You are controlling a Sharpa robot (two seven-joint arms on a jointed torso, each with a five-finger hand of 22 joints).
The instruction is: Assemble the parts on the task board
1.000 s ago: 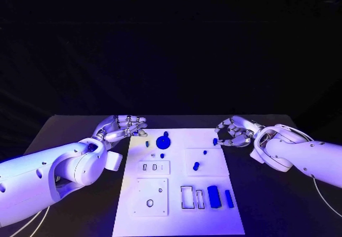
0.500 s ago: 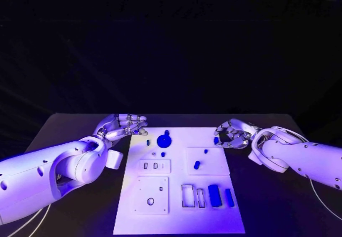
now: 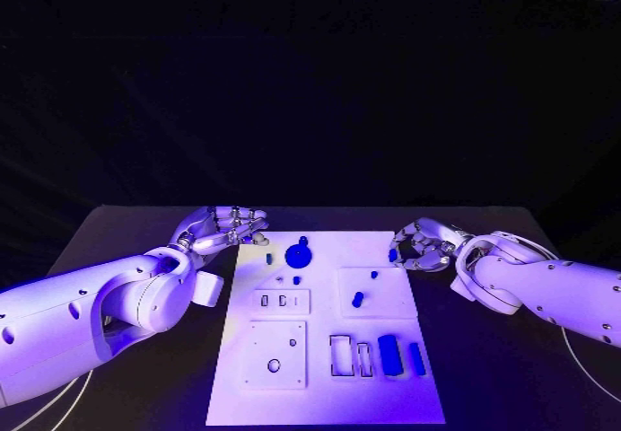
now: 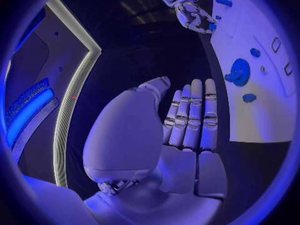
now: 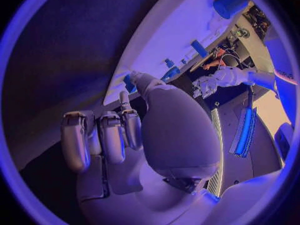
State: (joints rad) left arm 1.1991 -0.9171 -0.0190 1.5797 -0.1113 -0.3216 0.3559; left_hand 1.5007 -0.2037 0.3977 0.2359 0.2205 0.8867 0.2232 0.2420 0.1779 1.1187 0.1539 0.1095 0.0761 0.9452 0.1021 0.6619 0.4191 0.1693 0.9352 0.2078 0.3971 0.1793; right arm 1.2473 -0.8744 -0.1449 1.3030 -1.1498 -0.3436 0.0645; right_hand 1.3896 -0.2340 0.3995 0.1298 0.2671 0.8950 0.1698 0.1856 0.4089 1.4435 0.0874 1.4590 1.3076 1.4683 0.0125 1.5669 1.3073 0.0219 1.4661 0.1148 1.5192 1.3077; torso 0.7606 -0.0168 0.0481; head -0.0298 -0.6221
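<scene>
White plate first: the task board (image 3: 324,395) lies in the middle of the black table (image 3: 498,386), and the piece to watch is the small blue part (image 3: 391,256) sitting at the board's far right edge. It hasn't budged over the last second, but your right hand (image 3: 421,244) has. It has crept left and a touch nearer, and its fingertips are now right up against that part. From the right wrist view the thumb reaches out to the part while the other fingers stay curled in, but whether it's actually pinched or only touched, I cannot tell. Treat this as the approach closing rather than a grasp secured, and check contact before you lift, because a part that small at the very edge could be nudged off the plate. Moving left along the far end, the round blue part (image 3: 299,258) is untouched on the board. Just beyond the far left corner your left hand (image 3: 227,227) has stayed still and hovers off the plate. The left wrist view shows its fingers stretched out flat with nothing in them, so that hand is free. Nearer you, the blue block (image 3: 389,345) and the blue bar (image 3: 415,358) lie on the right side beside their slots, where they were. By my reading the assembly has barely started.
</scene>
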